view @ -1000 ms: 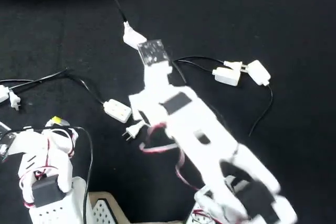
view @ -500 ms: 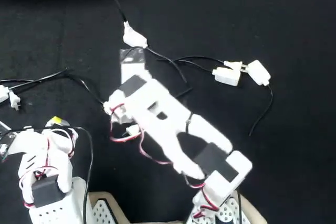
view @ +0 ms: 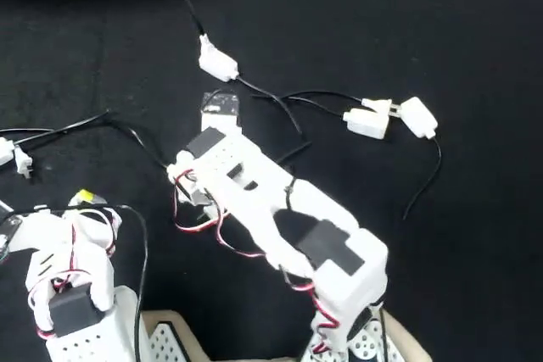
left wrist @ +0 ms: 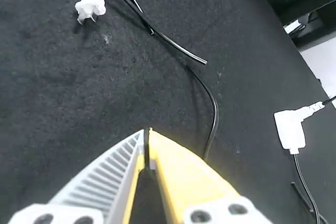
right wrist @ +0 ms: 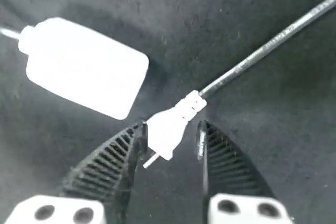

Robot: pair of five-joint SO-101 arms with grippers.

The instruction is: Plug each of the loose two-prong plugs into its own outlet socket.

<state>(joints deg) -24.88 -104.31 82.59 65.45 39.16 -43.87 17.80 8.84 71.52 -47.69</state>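
Currently the right gripper (right wrist: 169, 129) straddles a plug (right wrist: 166, 127), open, beside a socket (right wrist: 86, 66); the left gripper (left wrist: 146, 136) sits closed.

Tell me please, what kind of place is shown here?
Probably a robotics lab bench, not a home: a table covered in black cloth, two white robot arms side by side, and loose plugs and outlet sockets on cables laid out on it.

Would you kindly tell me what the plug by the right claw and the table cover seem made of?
The plug: probably moulded white plastic; smooth surface, ribbed collar at the cord. The table cover: likely black felt-like cloth; matte, fuzzy, lint-flecked.
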